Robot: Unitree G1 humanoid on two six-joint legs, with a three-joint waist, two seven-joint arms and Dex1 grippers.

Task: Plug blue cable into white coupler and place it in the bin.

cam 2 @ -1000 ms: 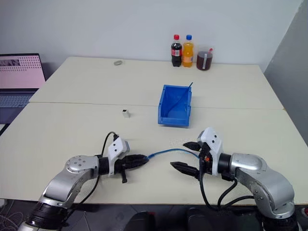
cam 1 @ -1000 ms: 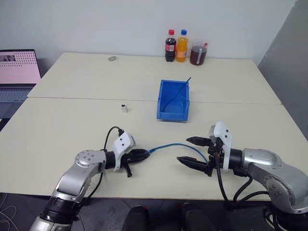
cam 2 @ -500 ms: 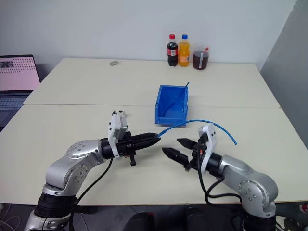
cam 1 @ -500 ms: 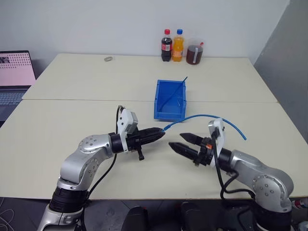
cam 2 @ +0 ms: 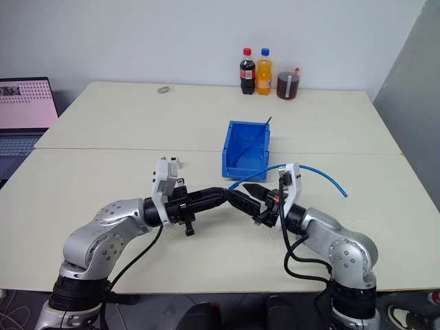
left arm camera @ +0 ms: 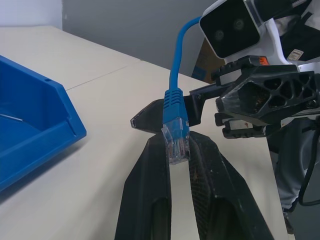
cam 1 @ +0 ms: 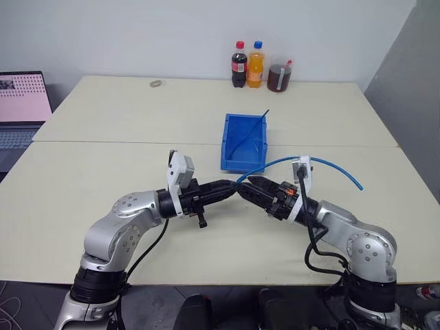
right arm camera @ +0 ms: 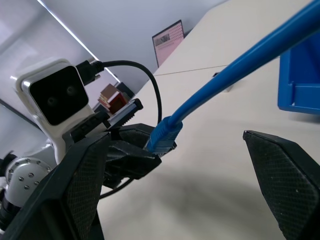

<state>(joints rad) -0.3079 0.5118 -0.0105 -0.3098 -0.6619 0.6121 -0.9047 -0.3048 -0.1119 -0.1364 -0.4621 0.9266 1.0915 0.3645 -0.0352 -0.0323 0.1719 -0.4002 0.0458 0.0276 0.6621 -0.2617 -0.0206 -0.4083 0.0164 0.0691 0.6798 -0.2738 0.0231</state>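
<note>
table: I'm at two pale beige tables (cam 1: 137, 113) pushed together, with the seam running straight across under the bin
room: plain white wall behind, grey panel off to my right, nothing fancy
laptops: one, a laptop (cam 1: 24, 103) with a pinkish screen, past the table's far left corner
bottles: two, a cola bottle (cam 1: 238, 64) and an orange soda bottle (cam 1: 256, 64), side by side at the far edge
cups: one, a clear cup (cam 1: 278, 77) of dark drink, just right of the bottles
small round thing: one (cam 1: 157, 84), greyish, far left part of the table; can't tell what it is
bin: one blue bin (cam 1: 243, 143), mid-table, across the seam, with a thin dark-blue strand (cam 1: 249, 134) leaning inside it
blue cable: one (cam 2: 322, 173), lifted off the table; it arcs from my left fingers up over my right wrist, with the far end hanging in the air to the right
plug: the clear plug (left arm camera: 175, 142) sits pinched right between my left fingertips
white coupler: one (cam 2: 175, 159), tiny, standing on the near table left of the bin, just behind my left wrist, well apart from the cable end
left gripper: (cam 1: 234, 188) clamped on the plug end of the blue cable, pointing level toward my right
right gripper: (cam 2: 247, 194) fingers spread wide, holding nothing, tips just beside the left tips, with the cable running between the two fingers in the wrist view
</note>
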